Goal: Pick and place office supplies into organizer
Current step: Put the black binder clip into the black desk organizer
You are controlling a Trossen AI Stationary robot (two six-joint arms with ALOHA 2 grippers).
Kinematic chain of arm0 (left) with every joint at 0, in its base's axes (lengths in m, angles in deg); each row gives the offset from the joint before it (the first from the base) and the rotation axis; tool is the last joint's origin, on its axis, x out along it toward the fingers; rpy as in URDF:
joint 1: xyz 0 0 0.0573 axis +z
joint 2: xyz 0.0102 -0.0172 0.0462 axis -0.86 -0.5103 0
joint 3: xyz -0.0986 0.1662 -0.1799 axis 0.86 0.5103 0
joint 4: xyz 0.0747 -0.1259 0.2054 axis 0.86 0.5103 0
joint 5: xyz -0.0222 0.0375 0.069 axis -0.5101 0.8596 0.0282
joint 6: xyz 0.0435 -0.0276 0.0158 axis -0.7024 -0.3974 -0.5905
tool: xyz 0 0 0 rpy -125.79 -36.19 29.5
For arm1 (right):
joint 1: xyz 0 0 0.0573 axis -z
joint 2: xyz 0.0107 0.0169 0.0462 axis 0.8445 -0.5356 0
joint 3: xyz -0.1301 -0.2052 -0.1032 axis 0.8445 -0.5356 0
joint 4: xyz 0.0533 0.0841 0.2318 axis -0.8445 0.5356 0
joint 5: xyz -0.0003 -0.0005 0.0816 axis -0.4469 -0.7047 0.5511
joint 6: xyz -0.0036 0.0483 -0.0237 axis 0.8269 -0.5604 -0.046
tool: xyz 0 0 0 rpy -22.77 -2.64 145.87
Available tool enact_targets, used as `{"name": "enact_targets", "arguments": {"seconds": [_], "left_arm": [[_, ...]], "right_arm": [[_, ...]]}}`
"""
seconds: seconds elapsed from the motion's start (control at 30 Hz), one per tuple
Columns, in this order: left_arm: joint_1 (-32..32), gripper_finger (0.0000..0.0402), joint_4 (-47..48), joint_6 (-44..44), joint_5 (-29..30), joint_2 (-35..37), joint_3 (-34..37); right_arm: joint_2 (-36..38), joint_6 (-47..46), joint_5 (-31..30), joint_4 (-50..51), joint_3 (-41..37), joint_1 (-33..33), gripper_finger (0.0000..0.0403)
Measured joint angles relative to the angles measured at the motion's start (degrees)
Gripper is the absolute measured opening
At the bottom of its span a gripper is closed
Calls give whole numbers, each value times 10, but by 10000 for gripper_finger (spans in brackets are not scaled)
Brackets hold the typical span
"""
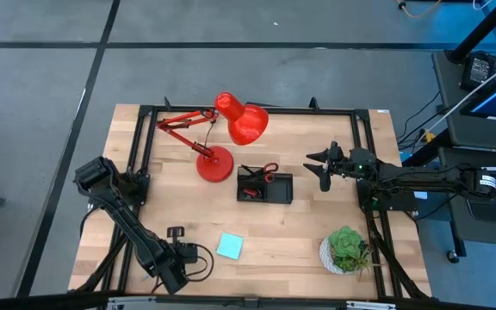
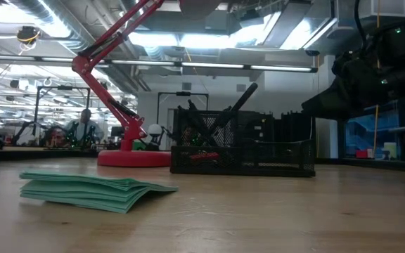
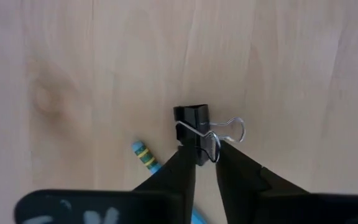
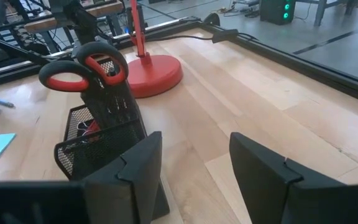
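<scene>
from above, the left gripper [image 1: 172,277] sits low at the table's near edge, a tiny black clip [image 1: 176,232] hidden beneath it and the teal sticky-note pad [image 1: 229,246] off to its side; the right gripper [image 1: 324,164] hangs spread and empty just beside the organizer [image 1: 264,187], where the red-handled scissors [image 1: 268,170] already stand. at table height the pad [image 2: 90,190] lies limp and fanned, light stuff. the left wrist view shows its fingers nearly closed around the clip's [image 3: 193,127] wire loops; small, stiff, slippery metal, i'd say better pinched across the black body. the right wrist view shows the mesh organizer [image 4: 95,140] with scissors [image 4: 82,68] upright inside.
</scene>
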Motion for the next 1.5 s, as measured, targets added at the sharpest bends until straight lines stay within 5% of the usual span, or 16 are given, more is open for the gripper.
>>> {"name": "enact_targets", "arguments": {"seconds": [0.27,0.77,1.07,1.5], "left_arm": [[0,7,0,-30,10,0,-1],[30,3,15,-38,19,20,0],[81,3,-1,-111,24,45,0],[201,3,-163,-307,84,46,0]], "right_arm": [[0,0,0,0,0,0,191],[0,0,0,0,0,0,191],[0,25,0,0,0,0,191],[0,30,1,-17,0,0,191]]}}
